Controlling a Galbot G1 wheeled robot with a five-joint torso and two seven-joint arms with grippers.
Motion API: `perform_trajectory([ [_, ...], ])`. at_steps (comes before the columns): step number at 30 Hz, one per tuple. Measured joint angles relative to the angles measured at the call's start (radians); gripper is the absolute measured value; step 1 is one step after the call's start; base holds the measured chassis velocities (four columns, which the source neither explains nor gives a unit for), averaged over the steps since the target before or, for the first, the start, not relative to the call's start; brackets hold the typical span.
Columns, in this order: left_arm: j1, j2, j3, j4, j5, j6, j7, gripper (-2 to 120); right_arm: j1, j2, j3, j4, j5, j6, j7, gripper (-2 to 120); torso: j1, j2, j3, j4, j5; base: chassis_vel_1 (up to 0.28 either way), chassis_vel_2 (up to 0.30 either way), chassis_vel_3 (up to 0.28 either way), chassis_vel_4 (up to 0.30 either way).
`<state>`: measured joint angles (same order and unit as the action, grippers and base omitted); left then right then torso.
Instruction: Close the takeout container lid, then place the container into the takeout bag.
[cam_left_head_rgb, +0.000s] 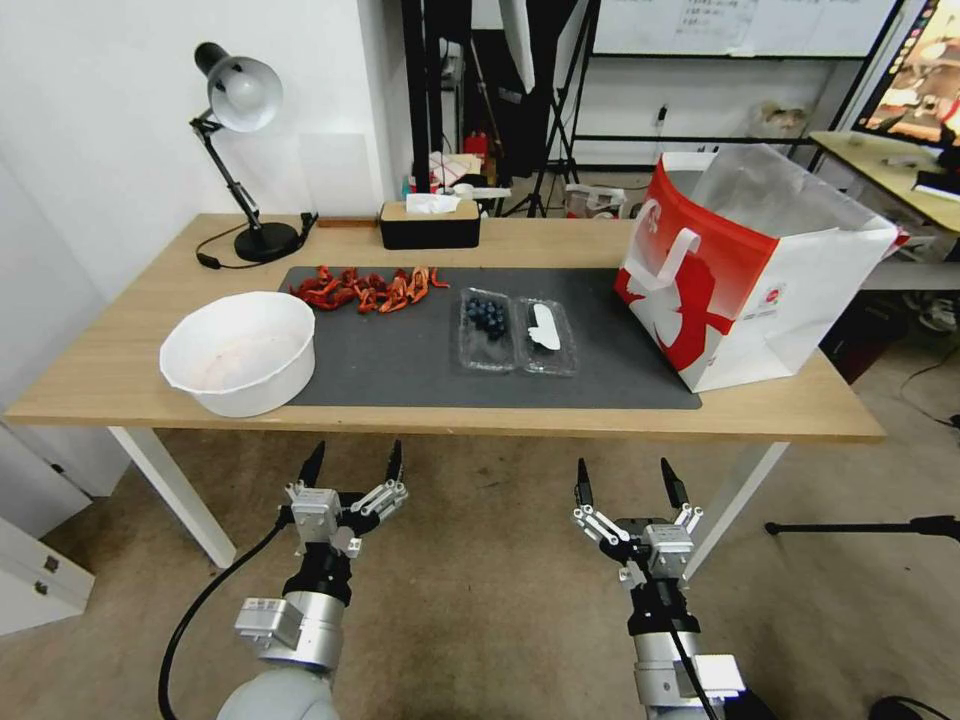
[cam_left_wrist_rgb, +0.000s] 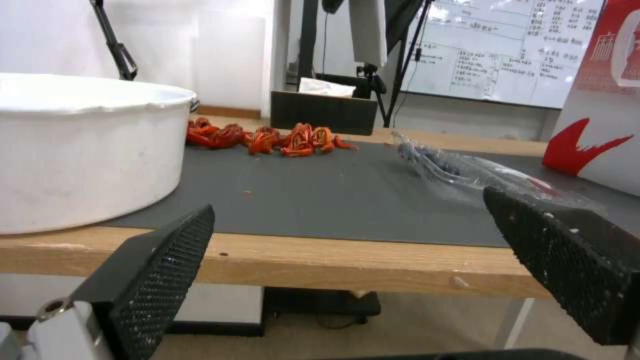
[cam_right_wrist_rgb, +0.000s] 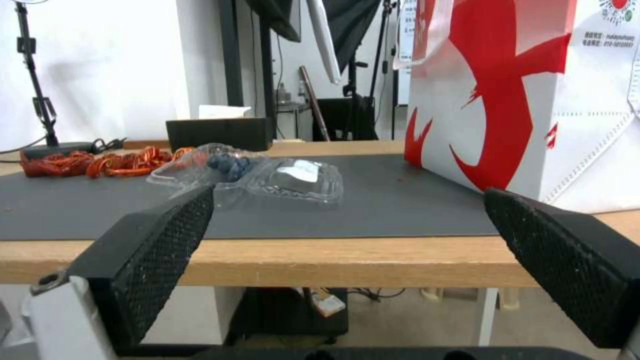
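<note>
We find the takeout container (cam_left_head_rgb: 487, 330) lying open on the grey mat (cam_left_head_rgb: 400, 360), near the mat's middle, with the lid (cam_left_head_rgb: 546, 336) folded flat on the side toward the takeout bag (cam_left_head_rgb: 750, 270). The bag stands upright with its mouth open, its base overlapping the mat's right end, apart from the container. Our left gripper (cam_left_head_rgb: 353, 461) and right gripper (cam_left_head_rgb: 624, 481) are held in front of the table's near edge, short of the mat, both with fingers spread wide and holding nothing.

We judge the box light and thin-walled — easy to crush, slick, and likely to skate on the mat if pushed. The blueberries (cam_left_head_rgb: 488, 316) are loose, so tilting risks a spill. We would lift the lid by its free outer edge, fold it over the hinge, press the rim gently to snap, then pinch the closed box across its short sides — keeping it level
</note>
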<state>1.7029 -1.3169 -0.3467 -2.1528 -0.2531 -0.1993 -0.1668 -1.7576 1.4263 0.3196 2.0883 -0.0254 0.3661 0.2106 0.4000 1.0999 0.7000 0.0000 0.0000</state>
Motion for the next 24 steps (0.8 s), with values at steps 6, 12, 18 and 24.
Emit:
perform_trajectory([
  [6,-0.001,0.003,-0.002,0.000,0.002,0.002,-0.002,100,0.008,0.002,-0.003,-0.002,0.003,-0.023,-0.001,100,0.000,0.000,0.000,0.0000,0.0000,0.000,0.000,0.000,0.000],
  [12,-0.004,0.004,-0.003,0.004,0.004,0.004,0.004,100,0.029,-0.003,-0.015,-0.005,0.033,-0.050,-0.010,100,0.000,0.000,0.000,0.0000,0.0000,0.000,0.000,0.000,0.000],
  [18,-0.006,0.004,-0.002,0.007,0.005,0.002,0.007,100,0.086,-0.018,-0.042,-0.006,0.135,-0.093,-0.040,100,0.000,0.000,0.000,-0.0001,0.0000,0.000,0.000,0.000,0.000],
  [24,-0.007,0.006,-0.002,0.004,0.007,0.002,0.015,100,0.238,-0.049,-0.073,-0.029,0.310,-0.178,-0.081,100,0.000,0.000,0.000,0.0000,0.0000,0.000,0.000,0.000,0.000],
])
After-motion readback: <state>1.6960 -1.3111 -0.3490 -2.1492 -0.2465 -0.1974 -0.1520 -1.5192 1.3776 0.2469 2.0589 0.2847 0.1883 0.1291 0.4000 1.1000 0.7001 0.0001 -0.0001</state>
